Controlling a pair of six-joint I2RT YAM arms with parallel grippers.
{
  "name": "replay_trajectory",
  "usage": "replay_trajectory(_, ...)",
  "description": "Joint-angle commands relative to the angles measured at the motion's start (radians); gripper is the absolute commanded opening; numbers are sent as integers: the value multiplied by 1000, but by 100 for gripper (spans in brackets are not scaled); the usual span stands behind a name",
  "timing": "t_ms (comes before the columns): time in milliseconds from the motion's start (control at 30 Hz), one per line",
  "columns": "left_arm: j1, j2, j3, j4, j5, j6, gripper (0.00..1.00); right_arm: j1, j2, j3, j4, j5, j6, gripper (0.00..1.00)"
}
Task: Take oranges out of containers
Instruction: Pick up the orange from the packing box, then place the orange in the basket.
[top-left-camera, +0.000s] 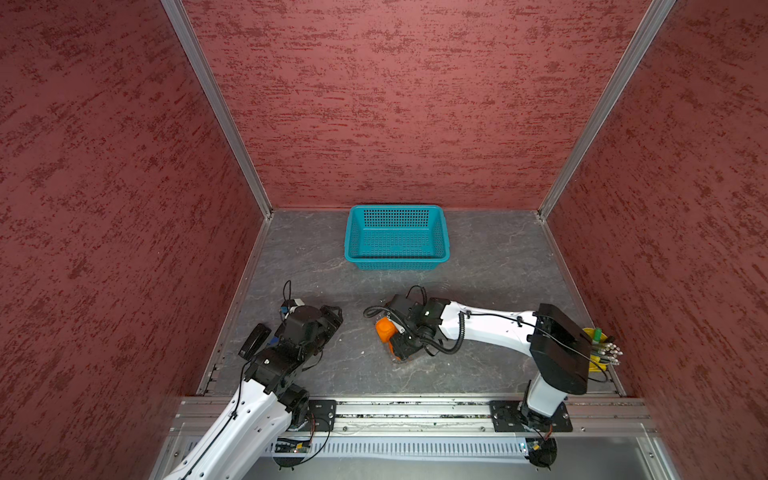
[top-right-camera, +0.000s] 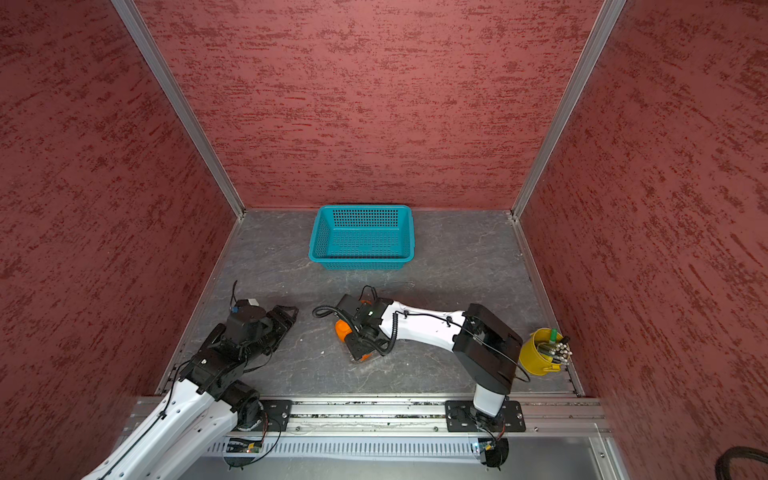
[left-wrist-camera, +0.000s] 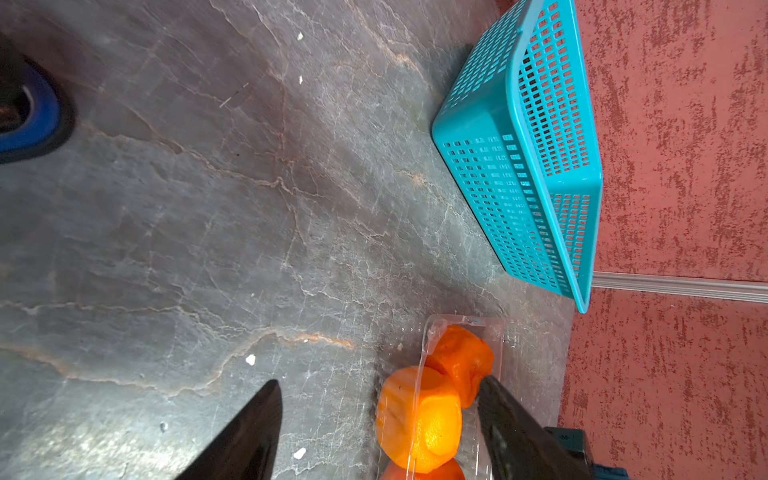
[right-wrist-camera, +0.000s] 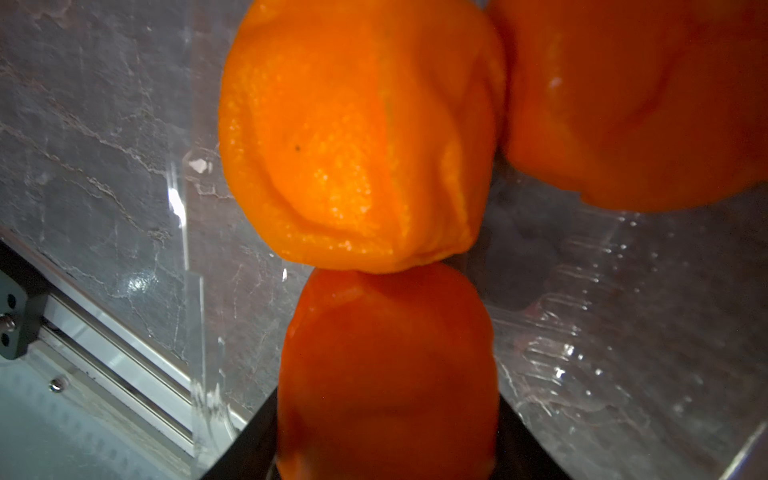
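Grey stone tabletop (top-left-camera: 478, 270): right gripper (right-wrist-camera: 388, 399) grips orange (right-wrist-camera: 386, 353) inside clear tray (right-wrist-camera: 602, 332); left gripper (left-wrist-camera: 378, 382) open; teal basket (top-left-camera: 397, 263) beyond.

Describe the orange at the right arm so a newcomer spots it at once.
Nearer the robot than the teal basket lies a clear tray of three oranges. The orange meant sits between the right gripper's jaws; the other two lie beyond the jaws' tips.

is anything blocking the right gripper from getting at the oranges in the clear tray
Nothing visible does. In the right wrist view the right gripper straddles the nearest orange inside the clear tray, with no lid or other thing between them. The other two oranges sit beyond it.
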Motion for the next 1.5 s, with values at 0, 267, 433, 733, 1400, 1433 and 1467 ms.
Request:
replay_trajectory(0, 15, 5, -14, 7, 24, 24, 75, 7, -30, 41, -61, 58, -11, 34)
replay_trajectory(267, 47, 35, -50, 82, 70, 23, 75, -73, -134, 330, -359, 140, -86, 33)
replay_trajectory(433, 54, 56, -62, 130, 94, 26, 75, -239, -32, 525, -279, 175, -178, 32)
replay_trajectory(733, 49, 128, -64, 205, 128, 38, 75, -421, 358, 911, -186, 246, -256, 31)
replay_trajectory(1400, 37, 174, -76, 250, 149, 49, 79, -286, 122, 570, -124, 247, -190, 77)
replay_trajectory(1433, 37, 168, -75, 247, 147, 48, 79, -262, 75, 490, -114, 209, -155, 73)
replay_trajectory(1467, 38, 163, -77, 247, 145, 47, 79, -240, 32, 415, -105, 175, -120, 70)
